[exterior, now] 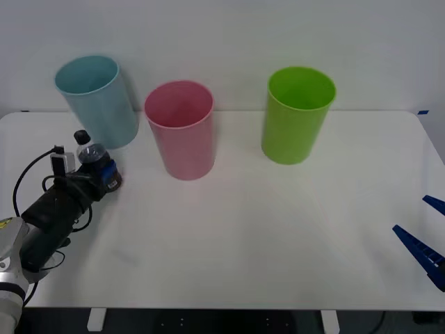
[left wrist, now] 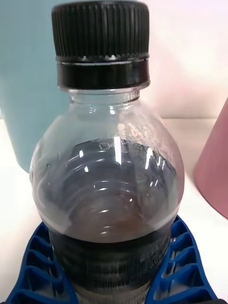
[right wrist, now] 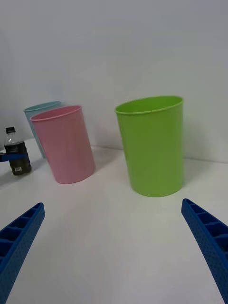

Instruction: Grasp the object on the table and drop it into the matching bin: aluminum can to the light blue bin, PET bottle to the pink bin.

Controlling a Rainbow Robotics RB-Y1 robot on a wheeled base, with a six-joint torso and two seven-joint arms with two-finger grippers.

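**Grasp stage: left gripper closed on the PET bottle beside the light blue bin**

The table point(exterior: 250, 236) carries three bins along its far side: the light blue bin point(exterior: 97, 101) at the robot's left, the pink bin point(exterior: 181, 129) next to it, and a lime green bin point(exterior: 297, 115) further right. The PET bottle point(exterior: 94, 156) stands upright on the table just in front of the light blue bin and near the pink bin.

To do this step well, the hold should probably be confirmed firm before lifting, the bottle kept upright, raised above the pink rim, and carried clear of the light blue bin before release.

The left gripper point(left wrist: 111, 266) clasps the bottle's dark lower body, its blue ribbed fingers point(left wrist: 35, 266) pressed against both sides below the clear shoulder; the black cap point(left wrist: 100, 31) stands free above. The right gripper point(right wrist: 114, 247) waits at the table's near right edge, its fingers spread wide and holding nothing.
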